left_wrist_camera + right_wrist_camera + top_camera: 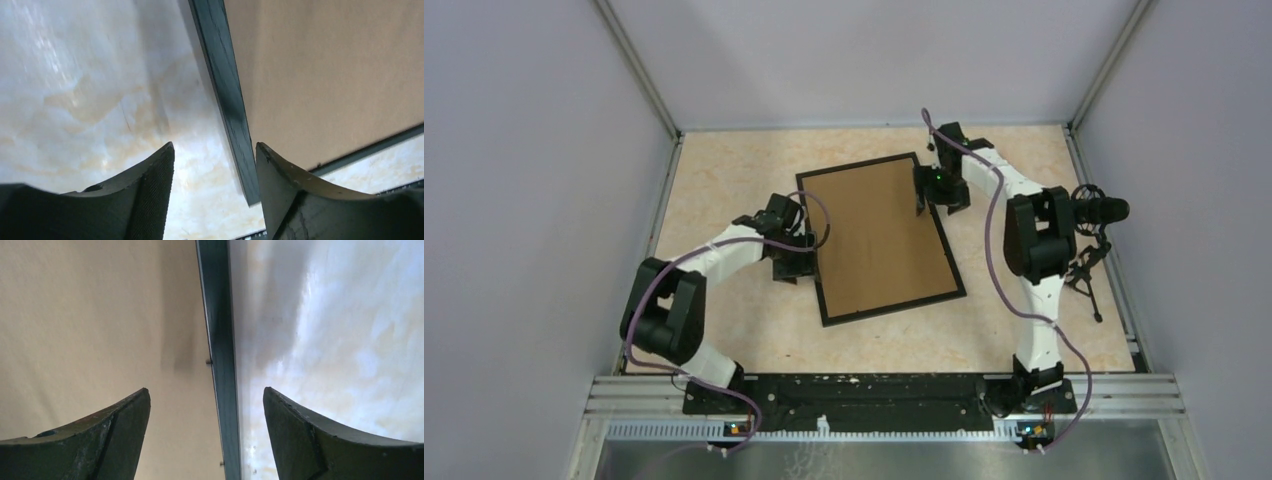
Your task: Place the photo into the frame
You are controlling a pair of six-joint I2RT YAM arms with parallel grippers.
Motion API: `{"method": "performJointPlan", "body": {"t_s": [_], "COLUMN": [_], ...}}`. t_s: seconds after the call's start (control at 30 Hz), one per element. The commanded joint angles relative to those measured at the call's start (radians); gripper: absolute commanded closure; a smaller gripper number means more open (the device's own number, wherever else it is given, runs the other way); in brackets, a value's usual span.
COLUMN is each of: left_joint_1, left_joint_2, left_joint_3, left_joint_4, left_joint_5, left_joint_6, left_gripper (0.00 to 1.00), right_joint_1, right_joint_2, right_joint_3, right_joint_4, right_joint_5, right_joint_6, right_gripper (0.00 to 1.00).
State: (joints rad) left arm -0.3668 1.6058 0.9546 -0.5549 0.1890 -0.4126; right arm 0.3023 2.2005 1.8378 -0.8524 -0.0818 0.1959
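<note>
1. A small black stand is sitting at the right edge of the table, just beside the right arm and well apart from the frame. Purple cables are trailing along both arms.
2. Nothing is lying between either gripper and the frame's rim.
3. The frame is lying flat near the middle of the table, turned at a slight angle, with its brown board facing up.
4. The board is filling the whole opening inside the black rim. The photo is not showing from any view.
5. The left gripper is hanging at the frame's left edge with its fingers spread. In the left wrist view one finger is standing over the table and the other over the board, with the rim running between them.
6. The right gripper is hanging at the far part of the right edge, fingers also spread wide and straddling the rim. It is gripping nothing.
7. Bare tabletop is running around all four sides of the frame, widest on the left and on the right.
</note>
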Motion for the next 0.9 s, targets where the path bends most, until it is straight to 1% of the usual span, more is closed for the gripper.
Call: {"method": "performJointPlan", "body": {"t_s": [0.0, 0.07, 0.1, 0.13, 0.23, 0.33, 0.37, 0.47, 0.5, 0.53, 0.6, 0.67, 0.73, 0.87], "left_joint_1": [-0.052, -0.056, -0.055, -0.052, -0.03, 0.002, 0.021, 0.095, 0.114, 0.124, 0.13, 0.131, 0.131, 0.129], "left_joint_2": [-0.176, -0.228, -0.231, -0.222, -0.142, -0.059, -0.031, 0.058, 0.087, 0.116, 0.166, 0.213, 0.24, 0.254], "left_joint_3": [-0.051, -0.089, -0.096, -0.087, 0.005, 0.063, 0.074, 0.108, 0.121, 0.136, 0.167, 0.198, 0.207, 0.203], "left_joint_4": [-0.062, -0.019, 0.011, 0.025, -0.015, -0.006, 0.003, 0.032, 0.037, 0.039, 0.037, 0.035, 0.041, 0.029], "left_joint_5": [0.005, 0.038, 0.05, 0.051, 0.014, -0.017, -0.011, 0.084, 0.107, 0.109, 0.107, 0.098, 0.111, 0.1], "left_joint_6": [-0.065, -0.076, -0.078, -0.083, -0.07, -0.034, -0.023, 0.009, 0.021, 0.035, 0.066, 0.081, 0.087, 0.108], "left_gripper": [0.35, 0.3, 0.29, 0.29, 0.31, 0.35, 0.35, 0.31, 0.32, 0.32, 0.34, 0.4, 0.46, 0.52], "right_joint_1": [-0.045, -0.089, -0.103, -0.108, -0.109, -0.1, -0.094, -0.077, -0.07, -0.063, -0.047, -0.032, -0.01, 0.021], "right_joint_2": [-0.158, -0.173, -0.167, -0.155, -0.11, -0.126, -0.151, -0.214, -0.234, -0.256, -0.305, -0.365, -0.436, -0.592], "right_joint_3": [-0.188, -0.239, -0.247, -0.244, -0.219, -0.276, -0.306, -0.43, -0.467, -0.503, -0.587, -0.683, -0.788, -0.913], "right_joint_4": [0.214, 0.292, 0.318, 0.326, 0.288, 0.308, 0.323, 0.37, 0.375, 0.374, 0.383, 0.403, 0.433, 0.42], "right_joint_5": [-0.023, -0.122, -0.132, -0.118, -0.116, -0.148, -0.148, -0.134, -0.123, -0.104, -0.078, -0.072, -0.087, -0.137], "right_joint_6": [0.083, 0.101, 0.104, 0.093, 0.054, 0.071, 0.077, 0.098, 0.103, 0.109, 0.125, 0.152, 0.177, 0.235], "right_gripper": [0.2, 0.24, 0.28, 0.3, 0.35, 0.43, 0.44, 0.44, 0.45, 0.47, 0.55, 0.64, 0.7, 0.71]}}
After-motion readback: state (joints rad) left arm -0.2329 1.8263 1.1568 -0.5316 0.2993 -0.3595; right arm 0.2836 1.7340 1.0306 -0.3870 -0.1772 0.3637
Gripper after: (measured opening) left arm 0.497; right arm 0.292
